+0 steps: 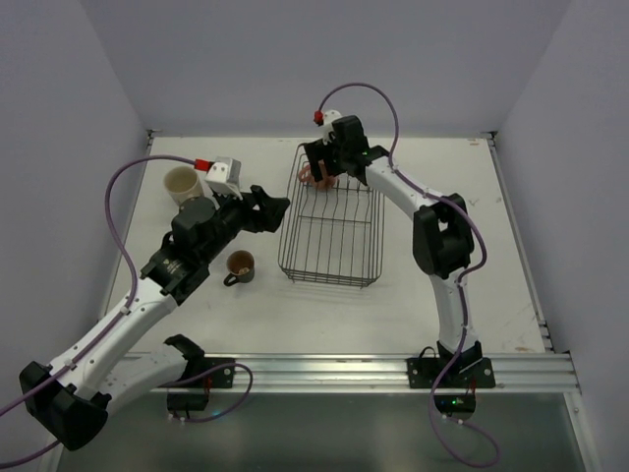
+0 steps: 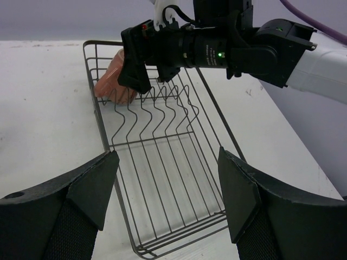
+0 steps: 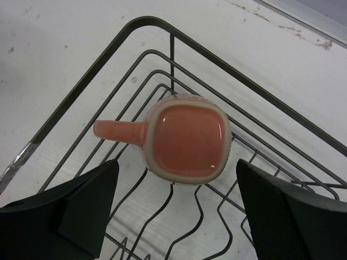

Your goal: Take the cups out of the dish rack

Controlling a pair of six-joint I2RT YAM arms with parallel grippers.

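The dish rack [image 1: 331, 258] of dark wire stands mid-table. In its far left corner a salmon-pink handled mug [image 1: 316, 178] rests bottom up. My right gripper [image 1: 327, 165] hovers just above it, open. In the right wrist view the mug [image 3: 187, 140] lies a little ahead of the open gripper [image 3: 177, 187], handle pointing left, and neither finger touches it. My left gripper [image 1: 275, 208] is open and empty at the rack's left side. Its view looks along the rack [image 2: 101, 124] to the mug [image 2: 111, 84]. A cream tumbler [image 1: 182, 183] and a small dark brown mug [image 1: 240, 265] stand on the table.
The cream tumbler and dark brown mug sit left of the rack, close to my left arm. White walls close in the table on the left, back and right. A metal rail [image 1: 373, 369] runs along the near edge.
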